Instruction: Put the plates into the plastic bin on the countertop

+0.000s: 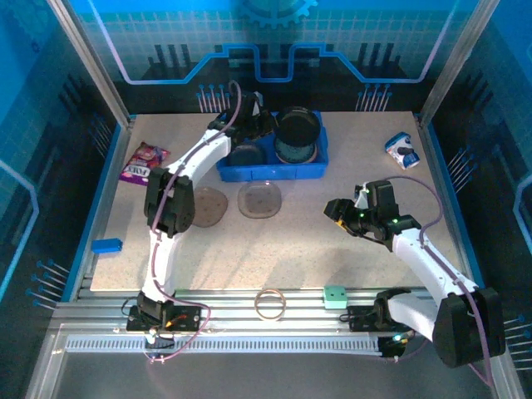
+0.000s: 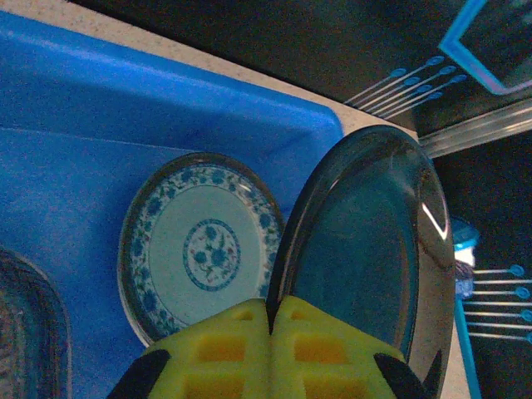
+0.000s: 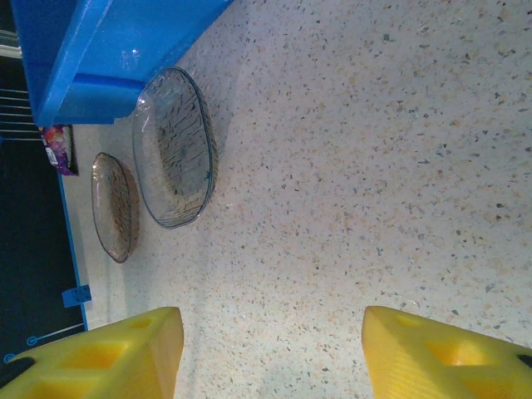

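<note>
Plates (image 2: pixel 199 249) lie in the bin (image 1: pixel 249 173), left tool (image 2: pixel 270 312) pinching a smoky plate (image 2: pixel 357 241) over it; two clear plates (image 1: pixel 259 199) wait on the counter (image 1: pixel 366 183), right tool (image 3: pixel 270 332) spread, empty.

Robot laboratory test cell: a beige speckled countertop (image 1: pixel 332 249) with blue edging stands inside an enclosure of aluminium frame posts (image 1: pixel 90 58) and translucent blue panels (image 1: pixel 374 33) printed with a gear and circuit-trace motif. Slotted metal rails (image 1: pixel 249 320) along the near edge carry the bolted bases of the left arm (image 1: pixel 179 187) and the right arm (image 1: pixel 424 258)
</note>
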